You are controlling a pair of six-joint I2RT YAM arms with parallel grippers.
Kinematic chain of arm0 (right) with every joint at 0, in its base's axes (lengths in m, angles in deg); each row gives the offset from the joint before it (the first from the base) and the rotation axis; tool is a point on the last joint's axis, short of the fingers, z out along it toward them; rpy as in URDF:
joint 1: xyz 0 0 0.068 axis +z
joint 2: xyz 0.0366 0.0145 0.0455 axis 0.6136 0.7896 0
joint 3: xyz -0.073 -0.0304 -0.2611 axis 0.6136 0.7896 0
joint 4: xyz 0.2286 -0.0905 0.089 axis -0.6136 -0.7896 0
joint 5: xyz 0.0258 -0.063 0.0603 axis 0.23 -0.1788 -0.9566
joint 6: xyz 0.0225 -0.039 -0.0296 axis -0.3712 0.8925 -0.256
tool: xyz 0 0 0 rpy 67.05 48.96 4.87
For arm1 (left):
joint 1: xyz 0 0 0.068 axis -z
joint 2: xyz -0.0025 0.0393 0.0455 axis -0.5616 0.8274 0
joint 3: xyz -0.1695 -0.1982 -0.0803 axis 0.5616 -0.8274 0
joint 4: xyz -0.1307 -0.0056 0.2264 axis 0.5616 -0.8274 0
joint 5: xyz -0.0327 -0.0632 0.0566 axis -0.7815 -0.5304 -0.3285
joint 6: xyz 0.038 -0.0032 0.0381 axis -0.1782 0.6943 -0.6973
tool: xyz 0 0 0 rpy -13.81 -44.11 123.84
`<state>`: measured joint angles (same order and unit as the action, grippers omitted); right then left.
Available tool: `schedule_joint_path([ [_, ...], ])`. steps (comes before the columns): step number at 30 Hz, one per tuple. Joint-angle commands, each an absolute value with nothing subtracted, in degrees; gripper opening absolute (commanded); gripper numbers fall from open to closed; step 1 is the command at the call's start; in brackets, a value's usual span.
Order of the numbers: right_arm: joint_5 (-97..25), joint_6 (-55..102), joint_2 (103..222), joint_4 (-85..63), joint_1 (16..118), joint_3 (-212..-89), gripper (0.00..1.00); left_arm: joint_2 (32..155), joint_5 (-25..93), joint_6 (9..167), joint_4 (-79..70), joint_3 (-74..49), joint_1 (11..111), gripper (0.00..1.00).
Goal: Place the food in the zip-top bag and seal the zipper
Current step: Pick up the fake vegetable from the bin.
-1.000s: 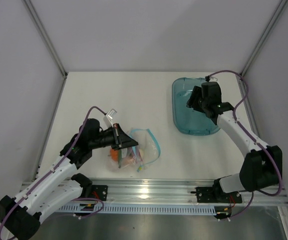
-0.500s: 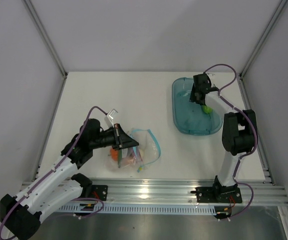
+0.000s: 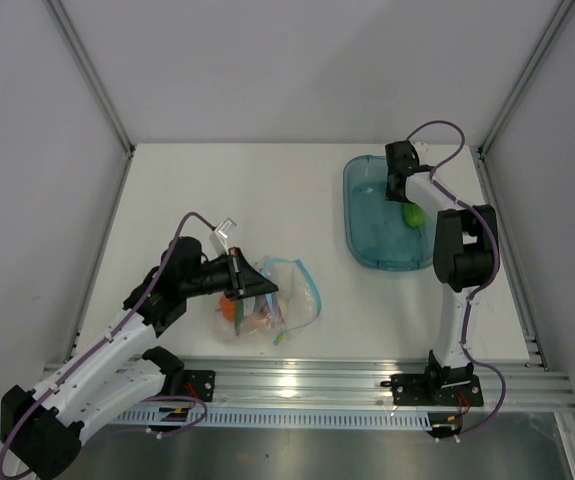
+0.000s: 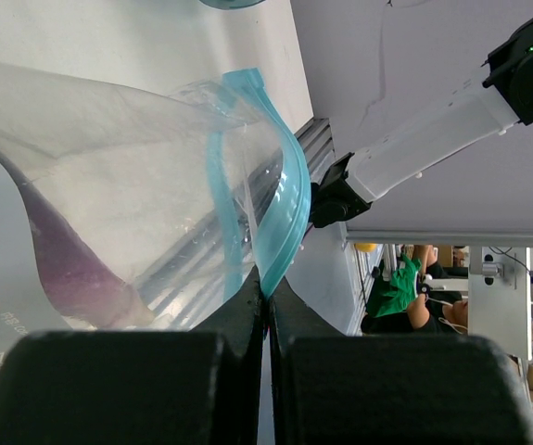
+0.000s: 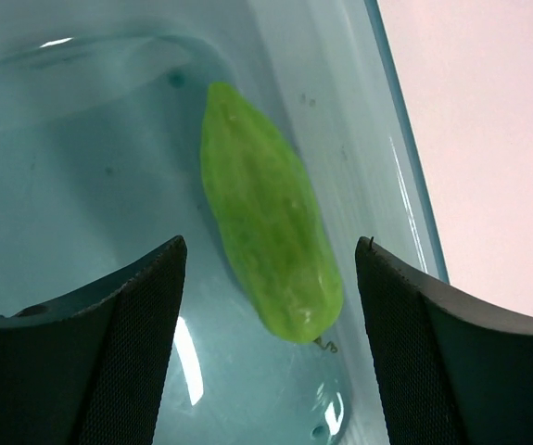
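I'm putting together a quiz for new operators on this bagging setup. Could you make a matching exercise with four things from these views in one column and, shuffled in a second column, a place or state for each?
Things
1. left pincer
2. green piece
3. right pincer
4. eggplant

Places or states
A. lies in the blue tray
B. open, one finger on each side of the green piece
C. inside the zip-top bag
D. shut on the zipper

Pairs: 1-D, 2-A, 3-B, 4-C
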<state>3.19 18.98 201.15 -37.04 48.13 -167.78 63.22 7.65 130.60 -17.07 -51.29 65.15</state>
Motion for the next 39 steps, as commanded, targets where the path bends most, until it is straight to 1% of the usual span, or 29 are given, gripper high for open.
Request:
schedule_joint_path([
  [1, 5.1, 20.3, 202.9, -38.6, 47.6, -170.1, 0.75, 63.3, 7.1, 131.1, -15.1, -50.8, 64.8, 0.01],
  [5, 4.9, 19.7, 204.0, -39.0, 47.5, -169.8, 0.74, 63.7, 7.1, 131.1, -15.1, -50.9, 64.8, 0.01],
  [8, 4.0, 19.5, 204.7, -39.0, 47.5, -169.4, 0.70, 63.4, 7.3, 131.0, -15.7, -50.7, 64.8, 0.01],
  [15, 1.7, 19.1, 204.5, -38.0, 47.6, -167.6, 0.53, 62.3, 8.2, 131.0, -17.0, -50.6, 64.9, 0.01],
  [16, 1.2, 18.9, 204.5, -38.1, 47.5, -167.4, 0.45, 62.0, 8.4, 131.0, -17.4, -50.9, 64.8, 0.01],
  [18, -0.1, 18.1, 204.2, -38.4, 47.6, -166.9, 0.36, 61.7, 8.8, 131.0, -17.7, -51.0, 64.9, 0.01],
  [19, -0.5, 17.9, 204.0, -38.4, 47.7, -166.7, 0.26, 61.6, 8.9, 131.0, -17.8, -51.1, 64.9, 0.01],
  [21, -0.5, 17.6, 203.0, -38.1, 48.4, -165.8, 0.18, 61.6, 8.9, 131.2, -17.8, -51.3, 64.9, 0.01],
  [22, -0.4, 17.5, 202.6, -38.2, 48.7, -165.6, 0.10, 61.5, 8.8, 131.2, -17.8, -51.1, 64.9, 0.00],
  [24, -0.6, 17.4, 200.6, -38.2, 49.4, -165.1, 0.05, 61.3, 9.3, 131.0, -18.4, -50.9, 64.9, 0.01],
  [25, -0.7, 17.2, 199.8, -38.4, 49.5, -164.9, 0.00, 61.1, 9.5, 130.9, -18.7, -50.7, 64.9, 0.01],
  [32, -6.6, 15.3, 190.2, -39.9, 52.0, -163.2, 0.00, 60.7, 10.4, 130.2, -20.6, -49.6, 64.8, 0.01],
  [39, -19.4, 12.6, 177.5, -38.9, 56.6, -156.5, 0.00, 59.3, 11.4, 130.1, -22.1, -48.9, 64.8, 0.01],
])
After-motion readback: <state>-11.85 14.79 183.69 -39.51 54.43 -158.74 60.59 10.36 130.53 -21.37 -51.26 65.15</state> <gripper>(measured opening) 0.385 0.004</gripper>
